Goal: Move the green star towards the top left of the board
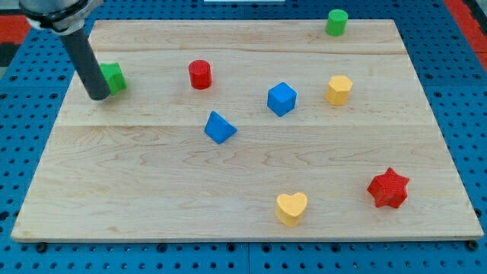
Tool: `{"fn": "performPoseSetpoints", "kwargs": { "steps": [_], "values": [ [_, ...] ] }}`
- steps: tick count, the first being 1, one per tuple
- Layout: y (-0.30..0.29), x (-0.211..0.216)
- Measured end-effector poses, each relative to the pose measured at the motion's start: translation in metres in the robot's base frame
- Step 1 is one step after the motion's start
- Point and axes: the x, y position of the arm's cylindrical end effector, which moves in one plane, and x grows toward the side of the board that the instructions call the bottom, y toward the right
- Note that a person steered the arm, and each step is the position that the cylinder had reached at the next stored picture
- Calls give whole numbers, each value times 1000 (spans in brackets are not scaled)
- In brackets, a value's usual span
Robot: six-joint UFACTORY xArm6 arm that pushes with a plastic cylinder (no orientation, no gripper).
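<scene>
**Green star pressed by the rod near the board's left edge**

Green star (114, 77) sits close to the worktop's left edge, in the upper left part of the board but short of the top left corner itself. You can see only its right portion clearly; the rod covers its left side, so the star shape is hard to confirm from here.

My tip (99, 97) stands just at the star's lower left, touching it or nearly so. That is the relation your next move turns on: the star lies up and to the view's right of the tip, while the goal corner lies up and to the view's left. A push from this side would likely send the star away from the left edge, so you may judge it wise to bring the tip round to the star's lower right first.

The rod leans slightly, its upper end toward the top left corner, where the arm's dark body enters the view. There are no jaws on this rig, only the bare rod, so nothing opens or clamps.

Further out, a red cylinder (200, 74) stands to the star's right, well apart. A blue block (220, 127) and a blue cube (281, 99) occupy the middle. None of these lies between the star and the corner.
</scene>
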Motion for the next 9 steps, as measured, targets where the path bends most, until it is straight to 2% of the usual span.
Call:
{"fn": "performPoseSetpoints", "kwargs": {
  "steps": [2,4,5,7,9],
  "values": [
    [9,-62],
    [47,-99],
    [8,-104],
    [102,-113],
    [58,-111]
  ]
}}
